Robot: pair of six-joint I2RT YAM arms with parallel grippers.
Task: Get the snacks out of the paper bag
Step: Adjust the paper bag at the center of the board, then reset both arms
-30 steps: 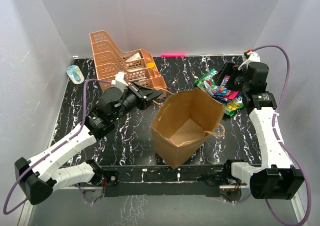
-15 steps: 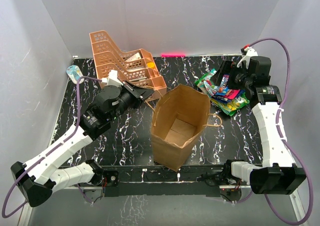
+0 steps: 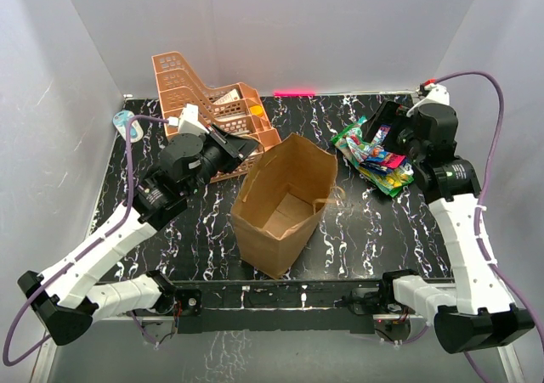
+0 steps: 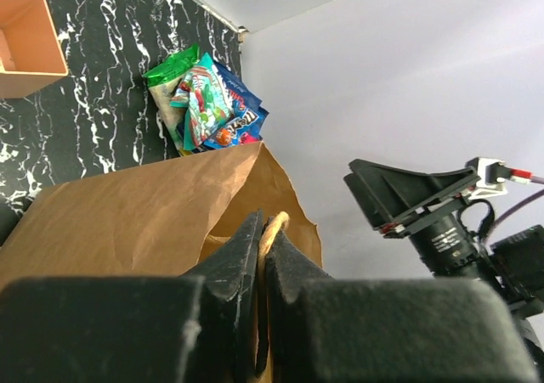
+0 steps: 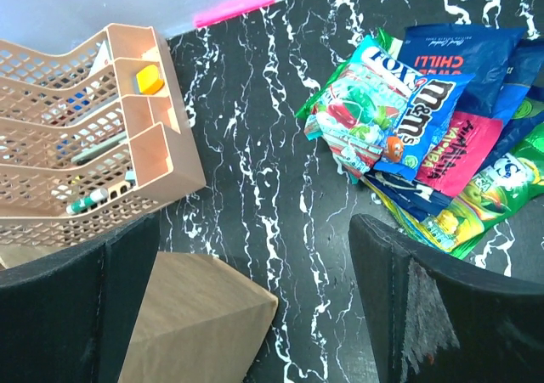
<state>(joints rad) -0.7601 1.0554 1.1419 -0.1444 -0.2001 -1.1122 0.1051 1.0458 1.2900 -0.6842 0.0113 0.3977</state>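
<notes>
1. Paper bag [image 3: 285, 200]: one, at the middle of the table [image 3: 374, 222] toward the near edge, leaning. The inside appears empty. It is judged light and easily creased, best taken at the rim.
2. Snacks [image 3: 378, 158]: heaped near the far right corner, at least six counted. They are judged light and slippery, best pinched at a sealed edge.
3. Left end effector [image 4: 265, 226]: closed on the bag's handle [image 4: 276, 222]. Right end effector [image 5: 255, 256]: spread wide, nothing held.

Snacks [image 5: 399, 120] run off the right-wrist frame; tray rack [image 5: 174, 158] contents perhaps pens.

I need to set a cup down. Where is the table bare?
Bare: the back strip between rack and snacks, and the near right, between bag and right arm. Crowded: both back corners.
</notes>
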